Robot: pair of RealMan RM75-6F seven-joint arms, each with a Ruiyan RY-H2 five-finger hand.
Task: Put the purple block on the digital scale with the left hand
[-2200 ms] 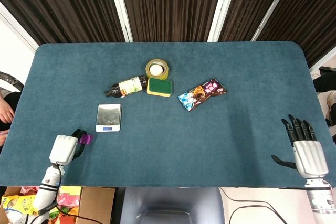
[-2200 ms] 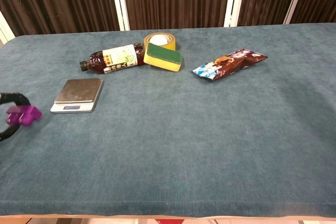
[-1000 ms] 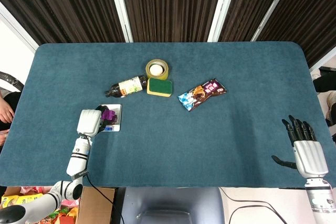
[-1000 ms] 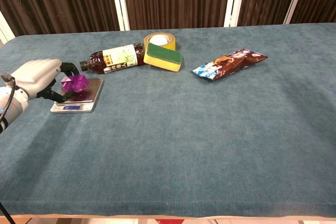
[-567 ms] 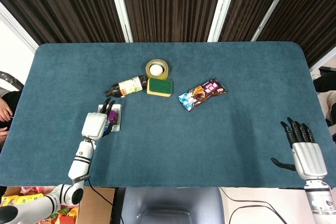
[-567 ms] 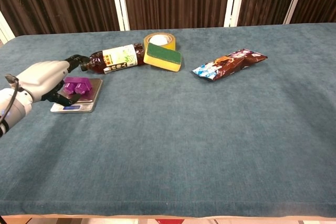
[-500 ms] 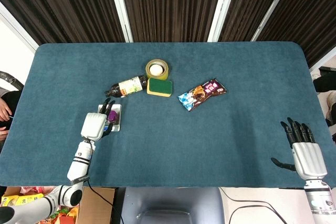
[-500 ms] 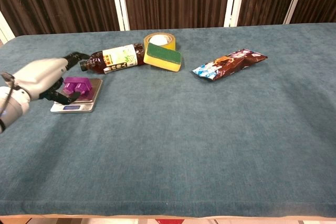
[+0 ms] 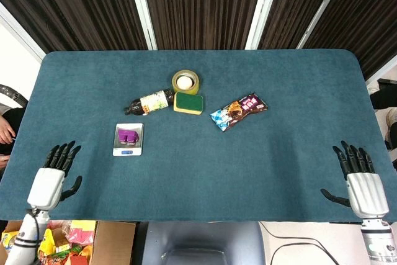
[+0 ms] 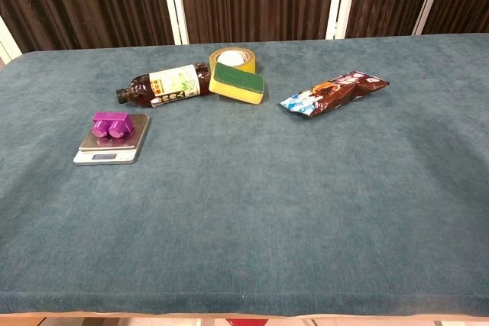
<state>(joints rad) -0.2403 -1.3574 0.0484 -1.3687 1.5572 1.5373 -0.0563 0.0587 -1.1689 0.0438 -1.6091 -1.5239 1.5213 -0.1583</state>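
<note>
The purple block (image 9: 128,135) (image 10: 112,124) lies on the silver digital scale (image 9: 128,146) (image 10: 102,152), on its far half. Nothing touches it. My left hand (image 9: 51,178) hovers at the table's near left corner with its fingers spread and empty, well away from the scale. Over at the near right corner, my right hand (image 9: 360,181) is likewise spread and holds nothing. The chest view shows neither hand.
Behind the scale lies a brown bottle (image 9: 147,102) (image 10: 163,85) on its side. A yellow-green sponge (image 9: 188,103) (image 10: 238,82) leans against a tape roll (image 9: 185,81) (image 10: 231,57). A snack bag (image 9: 239,110) (image 10: 335,91) lies right of centre.
My left hand has let go of the purple block on the scale and drawn back to the near left corner, fingers spread. The right hand has stayed put.
</note>
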